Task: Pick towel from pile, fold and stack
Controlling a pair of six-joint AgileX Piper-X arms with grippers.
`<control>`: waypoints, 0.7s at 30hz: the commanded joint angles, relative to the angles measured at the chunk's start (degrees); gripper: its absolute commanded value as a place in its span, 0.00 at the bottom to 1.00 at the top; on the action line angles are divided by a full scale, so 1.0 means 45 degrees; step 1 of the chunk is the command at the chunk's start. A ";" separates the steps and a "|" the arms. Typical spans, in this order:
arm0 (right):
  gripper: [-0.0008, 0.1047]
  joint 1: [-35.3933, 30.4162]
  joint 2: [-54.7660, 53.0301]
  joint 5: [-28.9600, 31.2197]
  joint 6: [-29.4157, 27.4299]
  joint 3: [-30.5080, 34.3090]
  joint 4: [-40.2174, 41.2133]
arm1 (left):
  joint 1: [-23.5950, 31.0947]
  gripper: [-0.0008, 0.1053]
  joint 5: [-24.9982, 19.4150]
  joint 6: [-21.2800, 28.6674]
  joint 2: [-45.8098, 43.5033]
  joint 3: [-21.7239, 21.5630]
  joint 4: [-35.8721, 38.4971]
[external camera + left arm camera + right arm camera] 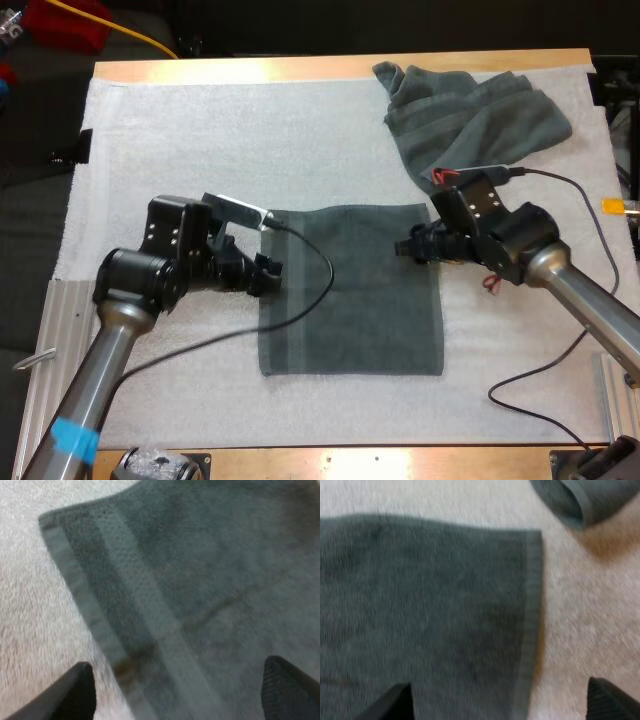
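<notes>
The flat towel (pixel 350 290) lies spread in the middle of the mat (pixel 180 130). The left gripper (pixel 268 275) is at its left edge, fingers apart and holding nothing. The right gripper (pixel 408 248) is at its right edge, also open. The crumpled towel (pixel 475 120) sits far right, it seems just clear of the flat one's corner. Bare mat lies to the left and near.

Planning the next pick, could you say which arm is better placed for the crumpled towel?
Probably right: the right gripper is nearer the crumpled towel; the left gripper sits across the flat towel.
</notes>
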 commanded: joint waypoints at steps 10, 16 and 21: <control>0.65 0.1819 -0.2514 -0.0051 0.1253 0.1075 0.1102 | 0.0010 0.64 0.0249 -0.0103 -0.3179 -0.0082 0.2418; 0.65 0.3471 -0.4171 0.0676 0.2852 0.1960 0.1695 | 0.0010 0.64 0.0574 -0.0159 -0.4864 -0.0082 0.3990; 0.65 0.4551 -0.5338 0.1423 0.4118 0.2347 0.2584 | 0.0010 0.64 0.0864 -0.0422 -0.6094 -0.0082 0.4914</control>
